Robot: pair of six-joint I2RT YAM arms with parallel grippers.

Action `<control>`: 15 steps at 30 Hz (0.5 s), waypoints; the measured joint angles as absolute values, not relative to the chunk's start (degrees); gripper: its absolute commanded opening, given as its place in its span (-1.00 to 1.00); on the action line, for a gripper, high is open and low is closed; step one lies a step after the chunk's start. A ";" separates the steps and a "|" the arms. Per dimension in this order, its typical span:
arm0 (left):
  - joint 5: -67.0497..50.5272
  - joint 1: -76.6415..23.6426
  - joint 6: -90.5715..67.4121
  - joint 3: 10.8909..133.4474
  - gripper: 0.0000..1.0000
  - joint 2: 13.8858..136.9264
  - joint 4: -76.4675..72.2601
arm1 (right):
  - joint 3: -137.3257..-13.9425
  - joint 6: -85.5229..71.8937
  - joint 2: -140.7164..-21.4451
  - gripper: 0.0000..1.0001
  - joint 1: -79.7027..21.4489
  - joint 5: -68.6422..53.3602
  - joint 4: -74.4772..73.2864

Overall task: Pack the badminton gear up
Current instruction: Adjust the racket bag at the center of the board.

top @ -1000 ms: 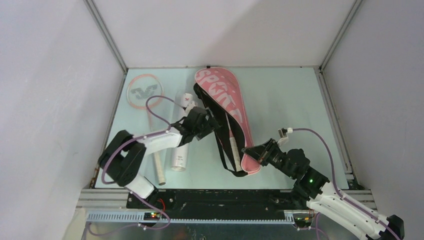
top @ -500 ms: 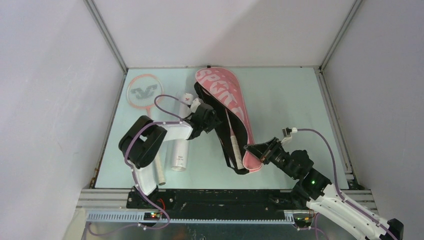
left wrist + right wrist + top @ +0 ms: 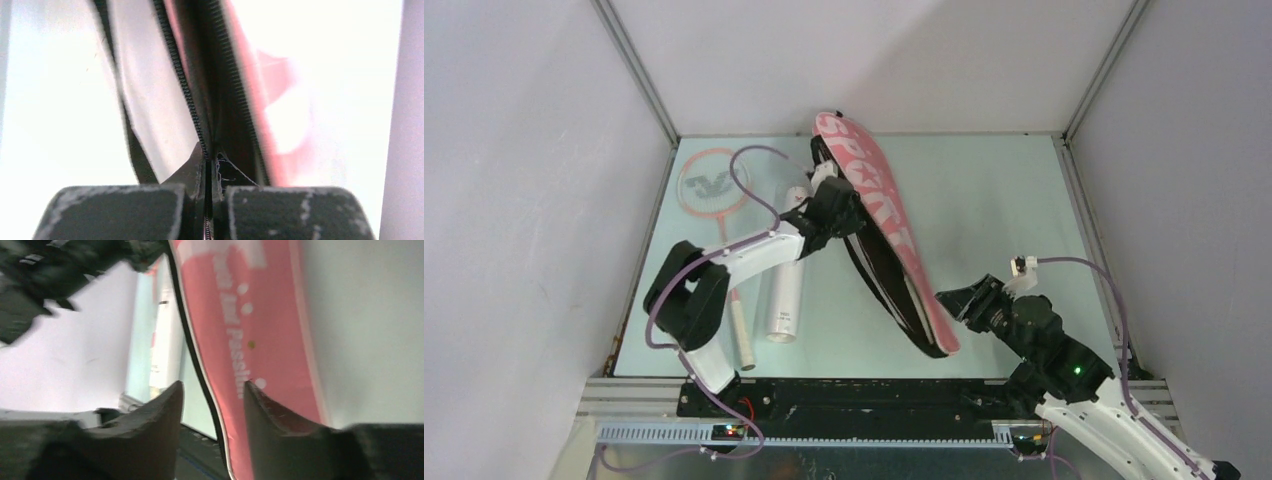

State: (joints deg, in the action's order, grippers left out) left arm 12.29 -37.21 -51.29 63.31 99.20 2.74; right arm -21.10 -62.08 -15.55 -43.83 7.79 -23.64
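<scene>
Since a second ago the left fingers have snapped together and hauled the racket bag up onto its edge. The right gripper has let go of the bag's near end and backed off a little.

In the left wrist view, the left gripper is clamped on the black zipper edge of the bag, with the teeth running away up the frame. The right fingers stand apart, and the bag's black-piped rim lies beyond their tips.

The bag lies diagonally across the middle of the tabletop, its head at the far side and its narrow end near the right arm. To its left a pink-framed racket and the long white tube lie flat, just beside each other.

I judge the bag to be light, soft and floppy, so it will likely sag wherever it is not held. The stiffer seam at the zipper or the piping looks like the safest place to grip, since the smooth pink panel may slide.

Large white letters on the bag spell "SPORT". Smaller white print in the right wrist view seems to read "And Passion", though it is blurred. The racket strings carry a dark winged mark that I cannot read.
</scene>
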 measured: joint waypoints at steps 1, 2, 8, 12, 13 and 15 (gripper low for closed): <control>12.25 -37.41 -49.39 65.47 -1.00 98.24 5.34 | -21.87 -60.62 -15.68 0.21 -43.62 8.84 -25.43; 12.27 -37.69 -47.42 67.79 -1.00 97.41 8.05 | -22.39 -58.63 -15.90 0.31 -43.44 9.76 -26.85; 14.26 -40.45 -37.78 78.26 -1.00 96.40 22.37 | -26.15 -45.47 -26.57 0.53 -42.30 13.74 -29.82; 17.93 -43.20 -33.78 87.59 -1.00 99.92 34.28 | -31.64 -37.01 -37.28 0.57 -41.87 13.76 -26.44; 18.70 -43.79 -32.95 89.14 -1.00 100.68 35.70 | -32.88 -35.22 -39.48 0.58 -41.85 13.47 -24.58; 19.31 -44.80 -31.40 91.05 -1.00 101.67 37.74 | -34.96 -31.99 -44.34 0.58 -41.67 12.12 -19.84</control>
